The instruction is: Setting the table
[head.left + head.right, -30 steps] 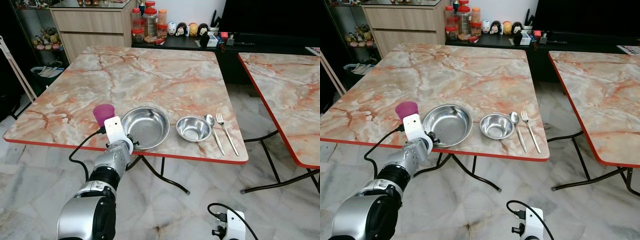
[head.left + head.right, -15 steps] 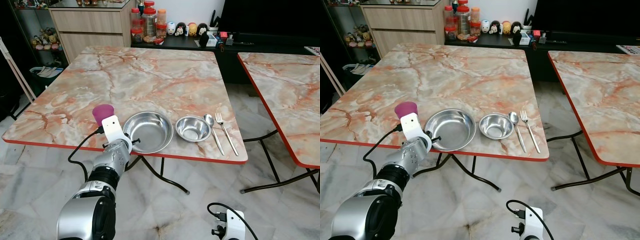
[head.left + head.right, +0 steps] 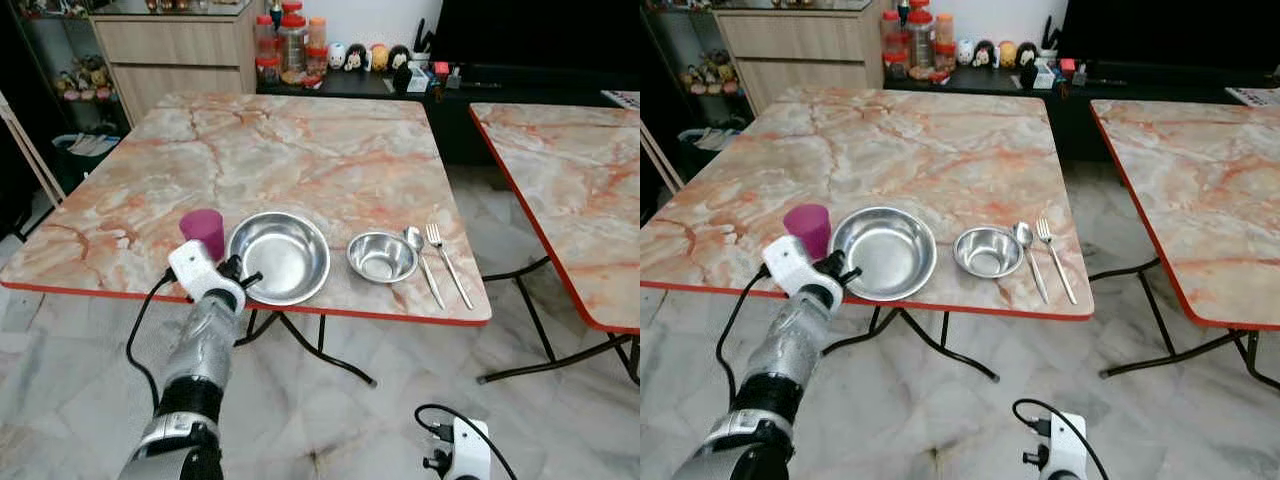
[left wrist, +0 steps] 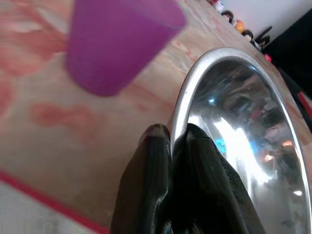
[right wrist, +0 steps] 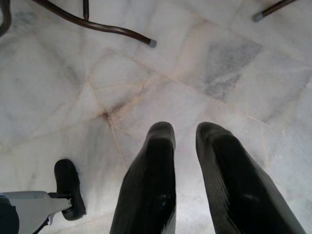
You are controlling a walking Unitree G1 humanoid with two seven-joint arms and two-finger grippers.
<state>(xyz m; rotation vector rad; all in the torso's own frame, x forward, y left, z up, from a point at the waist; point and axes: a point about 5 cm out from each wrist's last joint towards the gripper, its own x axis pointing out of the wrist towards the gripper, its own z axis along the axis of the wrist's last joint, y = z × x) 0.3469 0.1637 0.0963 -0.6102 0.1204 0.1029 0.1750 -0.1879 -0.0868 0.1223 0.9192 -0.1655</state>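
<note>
A marble-patterned desk (image 3: 300, 150) with a red edge stands on pale marble floor (image 3: 400, 410), a second like desk (image 3: 580, 180) beside it. Near the front edge sits a large steel bowl (image 3: 278, 257), empty. Left of the bowl stands a purple cup (image 3: 203, 232); right of it a small steel bowl (image 3: 382, 257), then spoon (image 3: 420, 260) and fork (image 3: 447, 263). The left claw (image 4: 171, 141) pinches the large bowl's near rim. The right claw (image 5: 185, 146) hangs over the floor, fingers slightly apart, holding nothing.

Polished steel plate (image 3: 278, 256) and small bowl (image 3: 381, 256) gleaming mirror-bright, matt purple plastic cup (image 3: 203, 232), glossy marble-patterned table (image 3: 300, 150) reflecting light, shiny metal spoon (image 3: 421, 258) and fork (image 3: 447, 262)
</note>
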